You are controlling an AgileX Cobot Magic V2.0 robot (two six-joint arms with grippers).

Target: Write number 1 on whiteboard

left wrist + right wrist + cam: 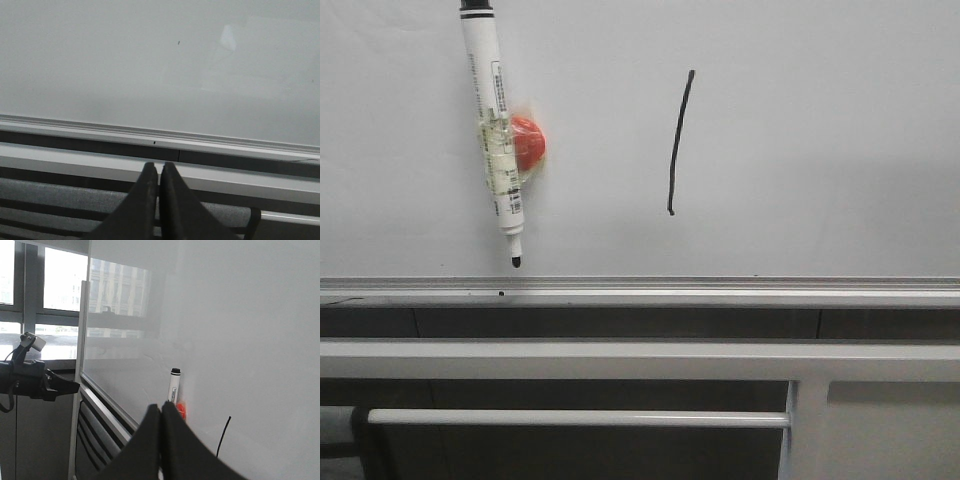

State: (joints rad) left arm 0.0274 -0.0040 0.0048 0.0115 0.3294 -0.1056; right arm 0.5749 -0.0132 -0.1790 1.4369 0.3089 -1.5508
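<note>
The whiteboard [820,120] fills the upper part of the front view, with its silver lower rail [720,290] beneath. The number 1 [678,140] is a thin black, slightly leaning stroke near the board's middle. It also shows in the right wrist view [223,436]. A white marker pen [492,130] with a black tip hangs tip down on the board to the stroke's left, taped to an orange magnet [528,142]. My left gripper [160,166] is shut and empty, low before the rail. My right gripper [161,406] is shut and empty. Neither gripper shows in the front view.
White metal frame bars [620,360] run below the rail, with a thinner bar [570,417] lower down. In the right wrist view a black arm part [40,380] sits beyond the board's left edge, with windows [50,285] behind.
</note>
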